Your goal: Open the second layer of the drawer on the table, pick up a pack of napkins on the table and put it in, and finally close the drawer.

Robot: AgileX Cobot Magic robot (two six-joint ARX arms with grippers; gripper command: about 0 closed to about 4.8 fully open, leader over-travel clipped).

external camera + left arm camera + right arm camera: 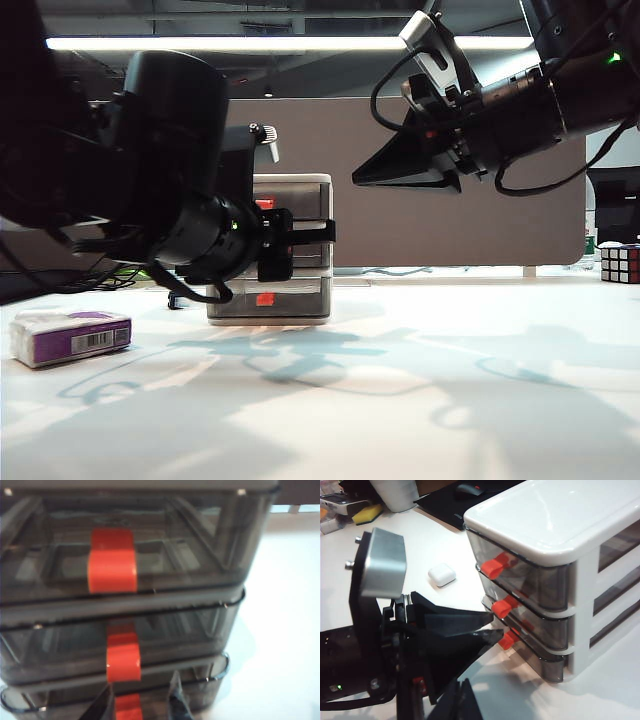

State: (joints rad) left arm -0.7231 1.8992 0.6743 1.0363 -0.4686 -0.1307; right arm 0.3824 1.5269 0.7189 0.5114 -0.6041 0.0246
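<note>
Lining up the left gripper (492, 630) on the drawer (290, 215) at the tabletop's far edge, I keep its jaws part-open, holding nothing, tips just short of the tabs. They sit low, so I'd lift onto the second layer (120, 645) tab, pinch, pull straight out. Right gripper (365, 178) hangs high mid-table, shut and empty; pack of napkins (70, 336) waits near the left edge.

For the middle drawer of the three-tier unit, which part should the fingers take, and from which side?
Grip the red-orange tab on the middle drawer, approaching straight at the front face. It is the only part that juts out of the smooth front, and all three drawers sit flush and shut. The left gripper already faces that front.
</note>
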